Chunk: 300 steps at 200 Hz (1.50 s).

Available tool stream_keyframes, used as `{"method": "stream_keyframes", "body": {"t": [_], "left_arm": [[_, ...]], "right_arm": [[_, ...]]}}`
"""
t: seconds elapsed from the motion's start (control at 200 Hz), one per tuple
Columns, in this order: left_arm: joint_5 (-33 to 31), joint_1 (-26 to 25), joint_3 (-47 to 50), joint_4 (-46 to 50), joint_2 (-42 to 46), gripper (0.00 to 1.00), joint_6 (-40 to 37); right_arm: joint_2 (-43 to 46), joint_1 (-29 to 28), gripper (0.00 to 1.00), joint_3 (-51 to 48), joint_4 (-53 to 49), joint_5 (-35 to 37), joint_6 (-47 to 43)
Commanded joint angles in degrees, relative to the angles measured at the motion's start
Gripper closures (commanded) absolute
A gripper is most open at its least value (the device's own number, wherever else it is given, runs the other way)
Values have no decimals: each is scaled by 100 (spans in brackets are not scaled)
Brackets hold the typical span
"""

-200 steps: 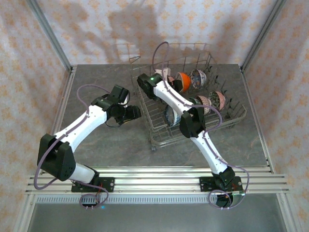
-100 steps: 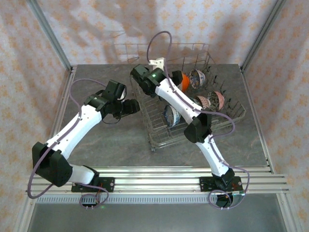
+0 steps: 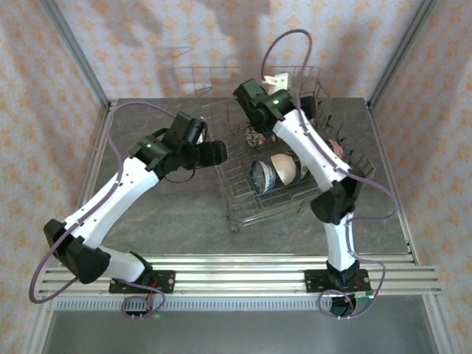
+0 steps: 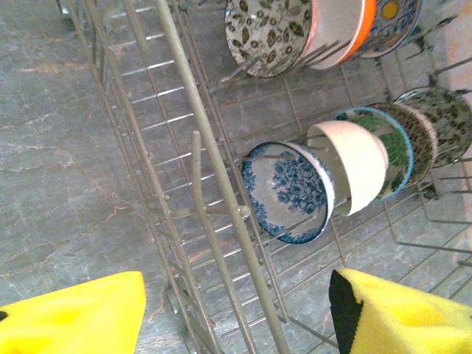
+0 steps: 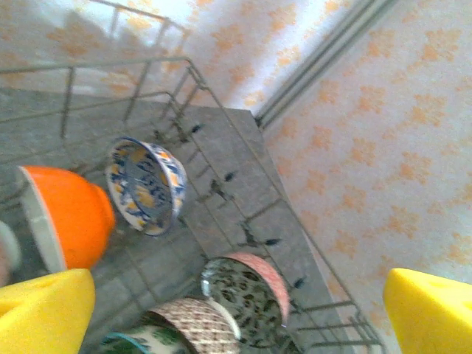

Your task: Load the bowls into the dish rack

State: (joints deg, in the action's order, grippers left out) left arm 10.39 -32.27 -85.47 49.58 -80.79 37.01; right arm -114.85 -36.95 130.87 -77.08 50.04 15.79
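The dish rack point(image 3: 243, 210) stands right of centre on the table. In the left wrist view a front row leans on its tines: a blue-white bowl point(image 4: 287, 192), a plain white one point(image 4: 355, 175), a green-rimmed one point(image 4: 392, 151) and a brown one point(image 4: 417, 139). Behind them stand a leaf-patterned bowl point(image 4: 265, 33) and the orange bowl point(image 4: 352, 26). My left gripper point(image 4: 236, 324) hangs open over the rack's left wall point(image 4: 214, 184), holding nothing. My right gripper point(image 5: 236, 317) is open and empty, high over the rack's back, above the orange bowl point(image 5: 70, 214), a blue-yellow bowl point(image 5: 144, 184) and a pinkish bowl point(image 5: 247, 287).
The rack's wire walls and upright tines point(image 4: 199, 177) stand close under the left gripper. Patterned walls point(image 3: 428, 110) and metal posts point(image 3: 74, 51) close in the table. Bare grey tabletop point(image 3: 169, 214) lies left of the rack and in front of it.
My right gripper rose from the rack's back left, swung right and opened wide. The left arm rose beside the rack's left wall.
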Motion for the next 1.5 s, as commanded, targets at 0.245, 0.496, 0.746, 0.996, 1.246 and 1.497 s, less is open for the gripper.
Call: {"method": "stream_keyframes", "body": {"t": [0.245,0.496,0.746,0.996,1.246,1.497], "left_arm": [[-564,-131,-392,580,-828,47,-242],[-641,-126,-743,813,-1195,70,-369],[-863,71,-1271,1267,-1455,88,-755],[-978,729,-1691,1719,-1531,97,-1250],[-1066,1497,-1924,1896,-1702,98,-1983],[-1006,1855,-2567,2060,-2181,99,-2775]], "right_arm": [[1471,610,0,-2246,670,-601,29],[1894,964,0,-3003,978,-938,25],[2053,1294,0,-3310,1165,-1163,-99],[2230,1685,0,-3554,1339,-1606,-240],[2623,2032,0,-3833,1668,-1982,-645],[2899,2404,0,-4066,1922,-2379,-765]]}}
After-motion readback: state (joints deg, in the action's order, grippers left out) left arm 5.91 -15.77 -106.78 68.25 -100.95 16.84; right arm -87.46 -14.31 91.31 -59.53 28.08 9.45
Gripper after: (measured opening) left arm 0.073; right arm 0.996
